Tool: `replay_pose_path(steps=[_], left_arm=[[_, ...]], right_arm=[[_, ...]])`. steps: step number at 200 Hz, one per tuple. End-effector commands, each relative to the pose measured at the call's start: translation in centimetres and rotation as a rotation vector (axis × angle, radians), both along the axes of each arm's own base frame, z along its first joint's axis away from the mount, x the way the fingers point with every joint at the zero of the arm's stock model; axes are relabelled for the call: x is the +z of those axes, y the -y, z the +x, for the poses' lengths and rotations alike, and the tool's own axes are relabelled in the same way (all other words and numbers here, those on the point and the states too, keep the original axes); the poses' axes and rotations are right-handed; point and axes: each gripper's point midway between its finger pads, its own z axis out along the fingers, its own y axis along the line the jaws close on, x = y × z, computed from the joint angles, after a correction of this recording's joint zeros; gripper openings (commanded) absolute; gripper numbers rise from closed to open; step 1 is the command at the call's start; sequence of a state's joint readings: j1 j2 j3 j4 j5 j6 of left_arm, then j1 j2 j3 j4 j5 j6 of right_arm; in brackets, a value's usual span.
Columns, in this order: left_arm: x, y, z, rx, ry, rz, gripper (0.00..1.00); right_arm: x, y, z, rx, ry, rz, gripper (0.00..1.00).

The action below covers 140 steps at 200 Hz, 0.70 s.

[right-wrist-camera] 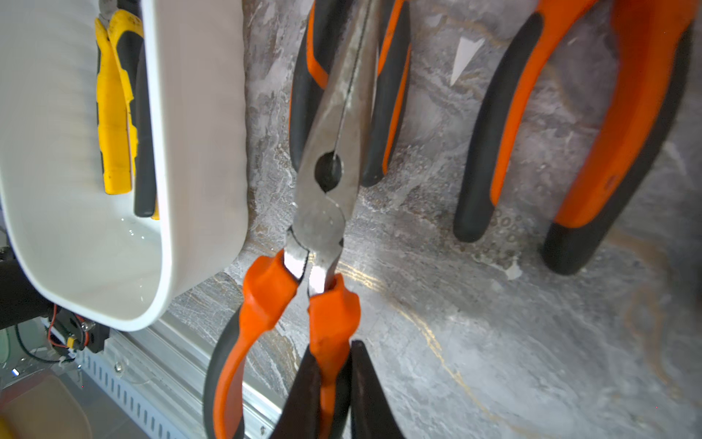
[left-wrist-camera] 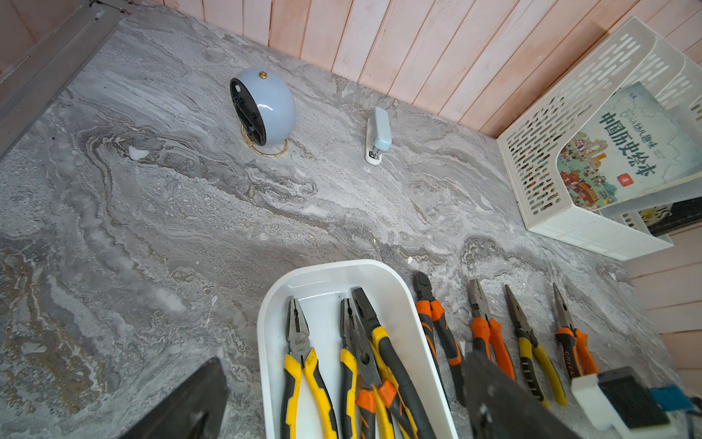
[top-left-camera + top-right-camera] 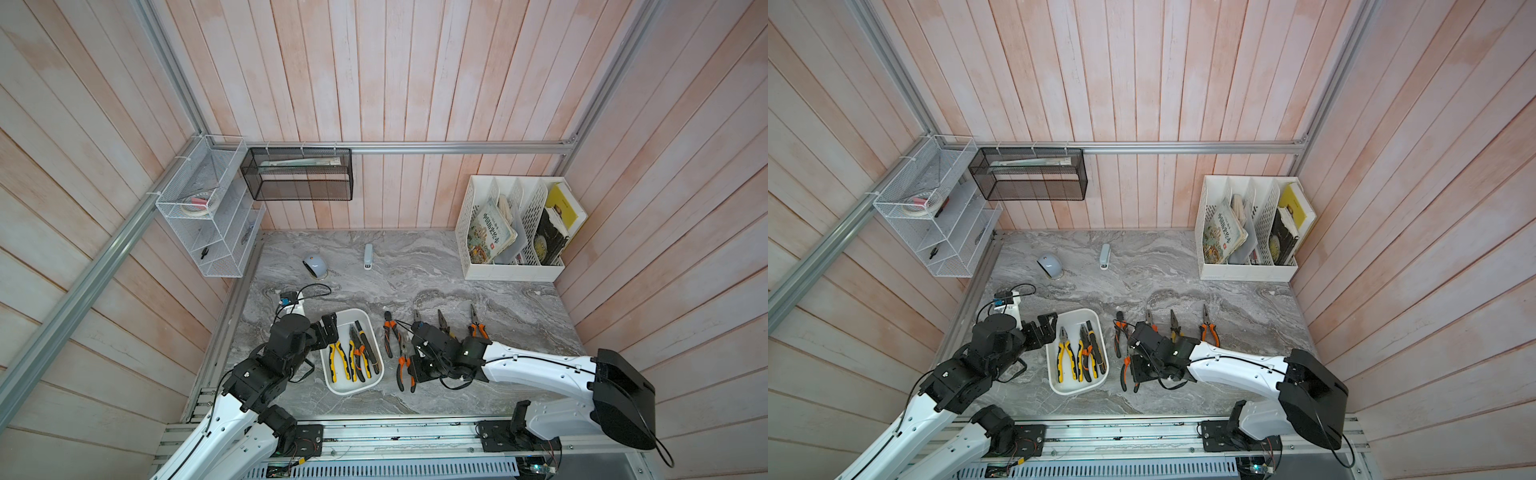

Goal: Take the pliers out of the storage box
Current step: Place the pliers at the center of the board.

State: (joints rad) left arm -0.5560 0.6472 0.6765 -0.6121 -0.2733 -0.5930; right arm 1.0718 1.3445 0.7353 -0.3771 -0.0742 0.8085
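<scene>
Yellow pliers (image 2: 298,334), where I read "deli", lie in the storage box (image 2: 326,304), noses toward the far edge of the worktop (image 2: 152,228). My right jaws pinch one handle of the orange long-nosed pliers (image 1: 326,213); my left jaws stand wide, empty.

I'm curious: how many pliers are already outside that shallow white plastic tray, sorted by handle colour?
Orange-and-black-handled pliers: 4, one of them clamped in the right gripper
Yellow-and-black-handled pliers: 1
Total: 5
</scene>
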Motion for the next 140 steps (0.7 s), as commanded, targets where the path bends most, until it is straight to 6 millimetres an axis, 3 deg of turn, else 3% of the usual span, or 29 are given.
replay_pose_path(steps=[1, 140], left_arm=[[0.2, 0.4, 0.0, -0.025, 0.012, 0.004, 1.0], [0.2, 0.5, 0.0, -0.028, 0.013, 0.005, 1.0]], right_arm=[[-0.5, -1.2, -0.5, 0.002, -0.018, 0.026, 0.0], [-4.0, -1.5, -0.9, 0.014, -0.093, -0.06, 0.0]])
